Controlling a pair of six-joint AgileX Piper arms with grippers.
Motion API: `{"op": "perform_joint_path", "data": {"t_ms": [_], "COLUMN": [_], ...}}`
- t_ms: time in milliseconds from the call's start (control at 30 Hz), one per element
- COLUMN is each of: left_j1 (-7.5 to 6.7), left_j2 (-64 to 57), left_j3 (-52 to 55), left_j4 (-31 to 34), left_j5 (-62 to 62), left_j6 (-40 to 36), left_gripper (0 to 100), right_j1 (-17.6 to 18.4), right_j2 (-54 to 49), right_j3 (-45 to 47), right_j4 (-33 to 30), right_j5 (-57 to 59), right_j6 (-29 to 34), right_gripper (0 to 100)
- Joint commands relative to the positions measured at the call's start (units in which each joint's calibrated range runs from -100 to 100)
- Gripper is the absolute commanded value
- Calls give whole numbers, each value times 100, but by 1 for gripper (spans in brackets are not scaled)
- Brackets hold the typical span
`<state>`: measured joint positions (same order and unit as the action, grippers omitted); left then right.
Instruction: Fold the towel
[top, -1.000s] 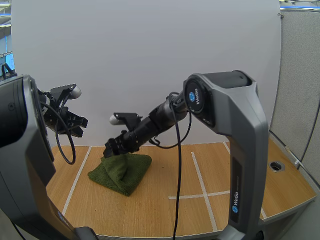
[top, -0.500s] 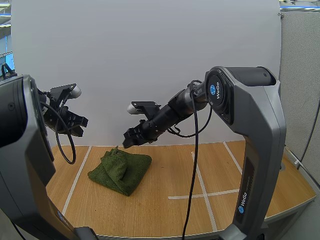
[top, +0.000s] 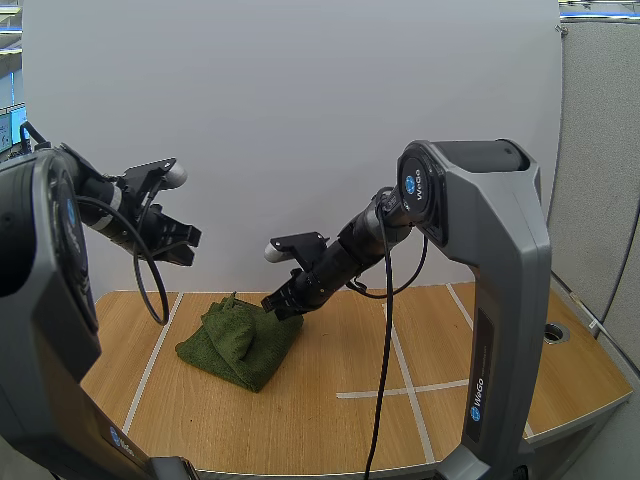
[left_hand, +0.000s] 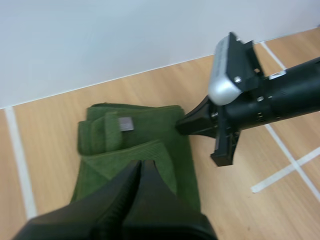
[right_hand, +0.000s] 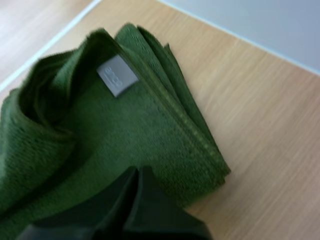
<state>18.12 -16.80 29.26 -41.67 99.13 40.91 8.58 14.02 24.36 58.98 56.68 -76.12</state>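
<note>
The towel (top: 240, 338) lies bunched in a thick, uneven fold on the left half of the table (top: 470, 340), between two white tape lines (top: 400, 355). A grey label (right_hand: 117, 75) shows on its top layer.

My right gripper (top: 272, 307) is down at the towel's far right edge. From above I cannot tell whether its tip touches the cloth. My left wrist camera shows that tip meeting the edge, near the label. In the right wrist camera the fingers lie pressed together as one dark wedge over the green pile, holding nothing.

My left gripper (top: 193, 250) hangs high over the table's left side, well apart from the towel and looking down on it. Its fingers are also closed together, with nothing between them.
</note>
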Motion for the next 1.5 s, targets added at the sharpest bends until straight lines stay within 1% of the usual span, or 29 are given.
{"op": "perform_joint_path", "data": {"t_ms": [0, 167, 200, 300, 333, 500, 667, 1000, 1267, 1400, 1467], "left_j1": [-381, -784, -860, -1013, -1042, -1055, -1055, -1064, -1064, -1154, -1262], "left_j2": [-41, -17, -3, 192, 287, 1103, 1876, 2638, 3318, 3602, 3720], "left_j3": [-27, -27, -27, -27, -27, -42, -323, -444, -1034, -1240, -1295], "left_j4": [-115, -127, -110, -114, -114, -114, -137, -339, -719, -674, -600], "left_j5": [87, 87, -99, -698, -887, -1509, -1424, -1645, -1503, -1443, -1533], "left_j6": [-163, -242, -242, -242, -242, -201, -97, 291, 367, 367, 367], "left_gripper": [0, 0, 0, 0, 0, 0, 0, 0, 0, 0, 0], "right_j1": [-74, -74, -74, -74, -74, -74, -74, -74, -74, -74, -74], "right_j2": [179, 380, 406, 446, 446, 445, 445, 445, 445, 445, 445], "right_j3": [167, 203, 203, 214, 214, 213, 213, 213, 213, 213, 213], "right_j4": [26, 26, 26, 26, 26, -14, -23, -62, -62, -62, -62], "right_j5": [13, 13, 13, 13, 13, 34, 58, 74, 74, 74, 74], "right_j6": [-101, -101, -101, -101, -101, -101, -101, -12, -12, 0, 0], "right_gripper": [0, 0, 0, 0, 0, 0, 0, 0, 0, 0, 0]}}
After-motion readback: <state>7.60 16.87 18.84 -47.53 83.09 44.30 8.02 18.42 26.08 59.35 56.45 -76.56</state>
